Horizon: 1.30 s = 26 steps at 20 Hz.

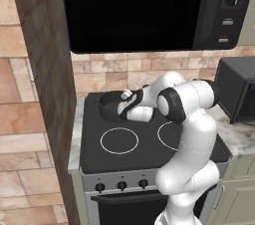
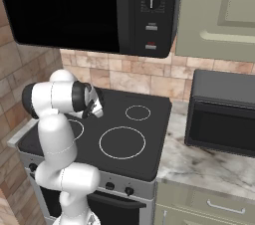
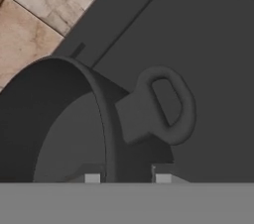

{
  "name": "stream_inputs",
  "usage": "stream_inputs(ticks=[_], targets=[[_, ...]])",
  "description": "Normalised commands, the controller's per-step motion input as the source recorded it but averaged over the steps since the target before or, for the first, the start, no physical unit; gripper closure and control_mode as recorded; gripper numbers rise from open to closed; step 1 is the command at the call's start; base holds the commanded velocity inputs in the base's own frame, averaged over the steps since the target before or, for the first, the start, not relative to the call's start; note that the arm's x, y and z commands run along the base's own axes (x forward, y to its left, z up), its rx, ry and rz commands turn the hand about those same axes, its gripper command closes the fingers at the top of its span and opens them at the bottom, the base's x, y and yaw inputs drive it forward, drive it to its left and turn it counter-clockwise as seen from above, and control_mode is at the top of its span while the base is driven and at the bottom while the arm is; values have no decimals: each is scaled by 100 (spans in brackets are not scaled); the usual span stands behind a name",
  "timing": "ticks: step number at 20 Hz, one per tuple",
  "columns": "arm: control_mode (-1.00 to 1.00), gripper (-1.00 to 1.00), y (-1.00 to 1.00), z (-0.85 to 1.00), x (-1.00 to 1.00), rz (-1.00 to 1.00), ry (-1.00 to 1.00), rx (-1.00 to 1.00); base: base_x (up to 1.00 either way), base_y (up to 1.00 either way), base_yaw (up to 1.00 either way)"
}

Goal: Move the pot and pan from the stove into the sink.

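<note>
The pot (image 1: 108, 105) is dark, straight-walled and stands on the back left burner of the stove (image 1: 119, 162). My gripper (image 1: 122, 100) reaches down onto its near rim. In the hand view the pot (image 3: 59, 129) has its wall running up between my two fingertips (image 3: 92, 177), right beside its loop side handle (image 3: 171, 104). The gripper (image 3: 127, 178) straddles that wall with the jaws wide open; contact with the wall is unclear. From the right base view the arm covers the pot, and the gripper (image 2: 94, 107) hangs over the stove (image 2: 154, 134). The pan and the sink are out of view.
A black microwave (image 1: 134, 5) hangs low over the cooktop. A black countertop oven (image 2: 224, 112) sits on the marble counter (image 2: 199, 167) right of the stove. A tall wood-look panel (image 1: 42, 59) borders the stove on the left.
</note>
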Motion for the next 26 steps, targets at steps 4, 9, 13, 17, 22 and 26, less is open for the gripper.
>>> stream_inputs(ticks=[4, 9, 13, 17, 22, 26], targets=[[-100, 100, 0, 1, 1, 0, 0, 0, 0, 0, 0], [-100, 100, 0, 18, 1, 0, 0, 0, 0, 0, 0], [-100, 100, 0, 38, 0, 0, 2, 2, 0, 0, 0], [-100, 100, -1, 52, -10, 0, 6, 2, 0, 0, 0], [-100, 100, -1, 58, -19, 0, 10, 1, 0, 0, 0], [-100, 100, -3, 60, -31, 1, 12, 0, 0, 0, 0]])
